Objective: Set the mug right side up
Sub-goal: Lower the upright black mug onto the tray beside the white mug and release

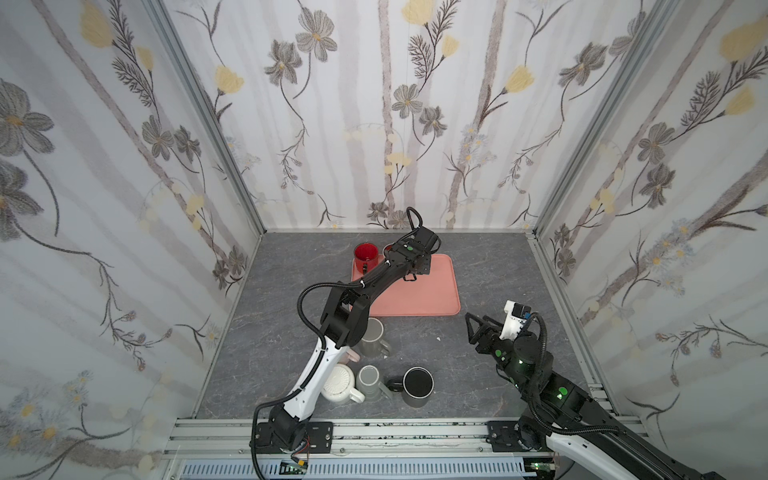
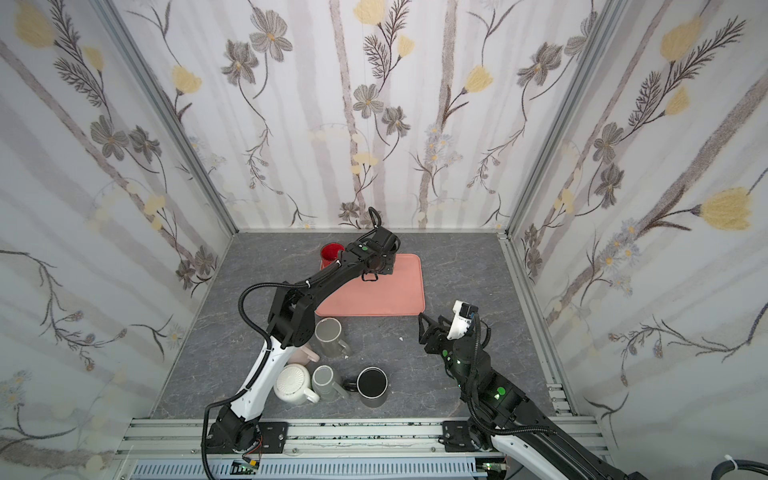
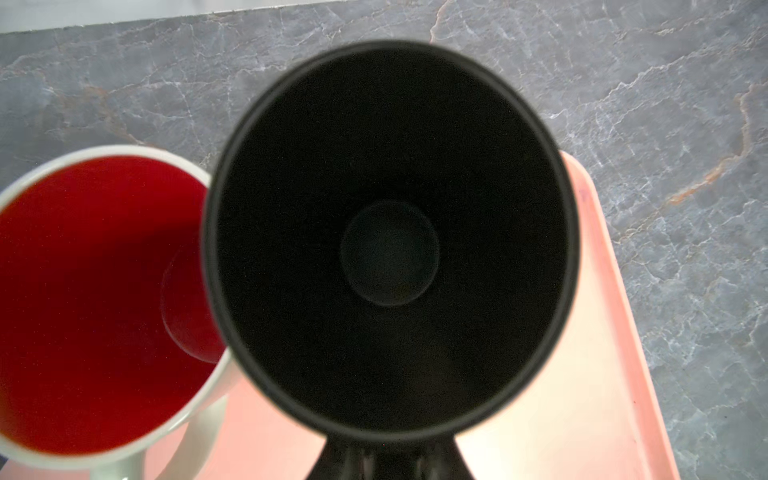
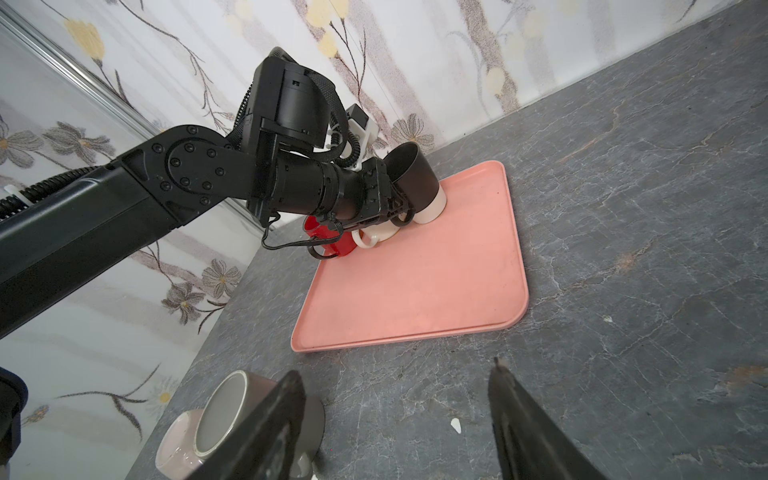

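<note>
Now | left pincer [image 4: 401, 208] at black mug [image 4: 415, 174] handle, gap unclear | right pincer [image 4: 395, 370] spread, touching nothing

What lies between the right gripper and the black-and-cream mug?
Right wrist view: a strip of bare grey table, then the pink tray's empty surface, separates right gripper from black-and-cream mug.

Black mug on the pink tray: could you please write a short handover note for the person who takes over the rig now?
Grippers: the left gripper is at the side of the black mug; its jaws are hidden, so a grip cannot be told. The right gripper is open and empty, above the table near the pink tray.
Things: the black mug stands mouth up on the tray, beside the upright red mug.
Done: the mug is right side up.
Left to do: free the left gripper and withdraw it without tipping the mug.
</note>
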`<action>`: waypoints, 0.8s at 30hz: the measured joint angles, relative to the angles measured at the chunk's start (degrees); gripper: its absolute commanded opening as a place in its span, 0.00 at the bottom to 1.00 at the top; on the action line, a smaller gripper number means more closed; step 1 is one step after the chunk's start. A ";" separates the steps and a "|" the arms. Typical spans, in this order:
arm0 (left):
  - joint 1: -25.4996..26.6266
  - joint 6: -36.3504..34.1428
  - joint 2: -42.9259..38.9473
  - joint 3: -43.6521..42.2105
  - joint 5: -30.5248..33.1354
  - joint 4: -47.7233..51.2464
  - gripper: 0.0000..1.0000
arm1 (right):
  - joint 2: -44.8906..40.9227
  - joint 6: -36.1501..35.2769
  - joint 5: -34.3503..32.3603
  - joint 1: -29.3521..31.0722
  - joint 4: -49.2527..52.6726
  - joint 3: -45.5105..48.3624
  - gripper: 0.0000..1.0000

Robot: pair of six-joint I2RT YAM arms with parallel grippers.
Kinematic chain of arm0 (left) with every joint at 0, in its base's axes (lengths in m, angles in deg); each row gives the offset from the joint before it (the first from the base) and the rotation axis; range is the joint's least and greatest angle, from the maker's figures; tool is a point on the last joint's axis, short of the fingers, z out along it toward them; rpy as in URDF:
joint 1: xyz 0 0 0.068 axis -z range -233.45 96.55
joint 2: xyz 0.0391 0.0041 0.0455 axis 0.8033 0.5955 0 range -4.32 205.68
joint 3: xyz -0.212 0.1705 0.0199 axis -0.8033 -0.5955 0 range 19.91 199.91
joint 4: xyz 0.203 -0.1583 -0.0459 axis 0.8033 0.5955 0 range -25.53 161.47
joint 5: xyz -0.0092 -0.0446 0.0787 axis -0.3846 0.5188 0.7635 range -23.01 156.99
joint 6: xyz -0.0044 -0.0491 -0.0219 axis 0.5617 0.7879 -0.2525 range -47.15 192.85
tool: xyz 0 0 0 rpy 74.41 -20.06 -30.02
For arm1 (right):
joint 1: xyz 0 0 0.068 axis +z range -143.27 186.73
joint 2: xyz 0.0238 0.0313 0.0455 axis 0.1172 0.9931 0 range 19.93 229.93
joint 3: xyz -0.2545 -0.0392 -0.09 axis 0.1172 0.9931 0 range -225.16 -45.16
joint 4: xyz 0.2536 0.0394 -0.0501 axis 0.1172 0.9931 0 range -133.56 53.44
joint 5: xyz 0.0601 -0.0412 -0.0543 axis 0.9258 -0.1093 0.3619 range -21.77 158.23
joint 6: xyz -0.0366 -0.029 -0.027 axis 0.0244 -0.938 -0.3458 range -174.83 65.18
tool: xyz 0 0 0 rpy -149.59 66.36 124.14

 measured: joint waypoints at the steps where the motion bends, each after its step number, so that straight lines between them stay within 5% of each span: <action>1: 0.00 0.07 0.00 0.09 0.00 -0.15 0.35 | 0.02 0.00 0.00 -0.02 0.00 0.00 0.71; 8: 0.02 0.59 -1.20 -0.17 -0.63 -0.52 0.42 | 0.09 0.17 0.00 -0.13 0.02 0.00 0.72; 12: 0.15 1.53 -6.93 -5.66 -1.79 -3.74 0.56 | 0.63 0.20 0.04 -0.13 0.04 0.00 0.72; 24: 1.20 5.92 -39.67 -41.13 -7.74 -26.14 0.76 | 6.08 0.13 4.11 -0.39 -1.53 0.04 0.73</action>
